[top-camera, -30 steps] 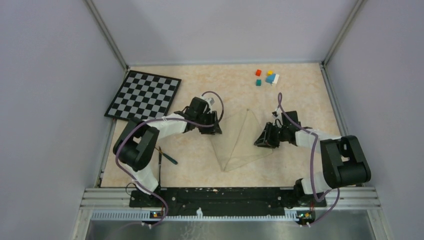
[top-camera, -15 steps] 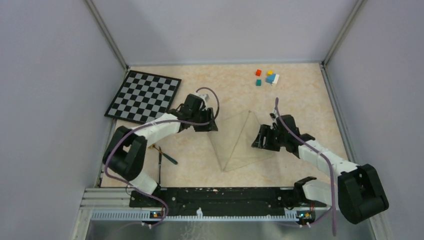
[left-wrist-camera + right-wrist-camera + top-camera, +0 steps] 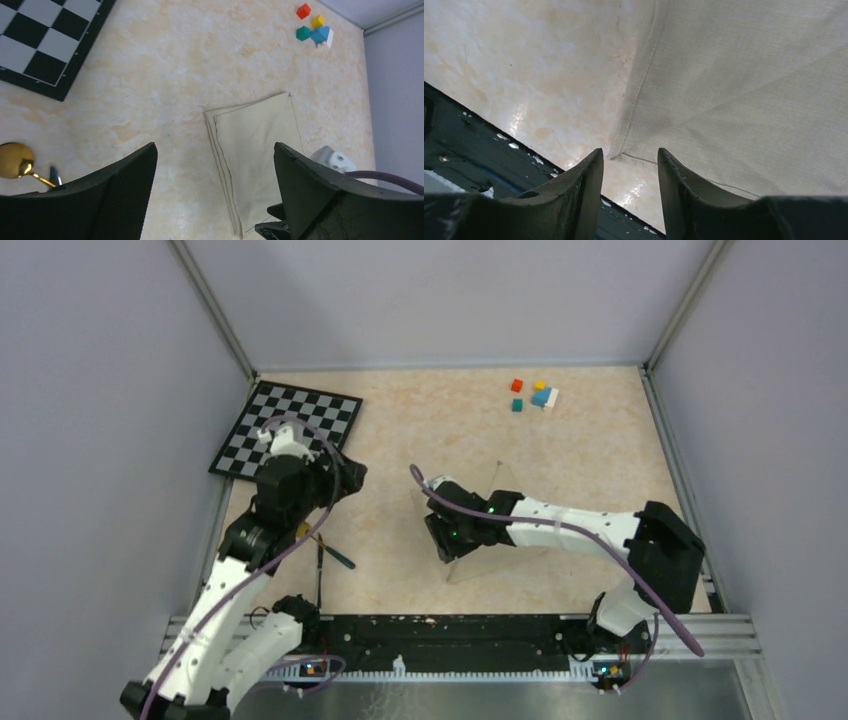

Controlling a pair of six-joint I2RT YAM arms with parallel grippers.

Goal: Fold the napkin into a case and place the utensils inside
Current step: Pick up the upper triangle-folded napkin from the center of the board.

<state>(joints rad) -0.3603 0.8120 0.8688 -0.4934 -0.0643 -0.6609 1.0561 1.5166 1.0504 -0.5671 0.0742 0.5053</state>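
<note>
Beige cloth: the napkin lies folded flat mid-worktop, its near-left corner under the right jaws.
It looks thin, light and limp, likely to sag and slide on the smooth surface, so the stitched hem at a corner seems the best hold, with the fingers coming in low and pinching all the layers together. The right jaws stand partly spread astride that corner with the cloth flat beneath, pinching nothing. The left jaws are spread wide and empty, high above the worktop. A second ago both arms flanked the napkin. Now the left arm has drawn back toward the checkerboard and the right arm has reached across the cloth. The utensils wait near the left base.
</note>
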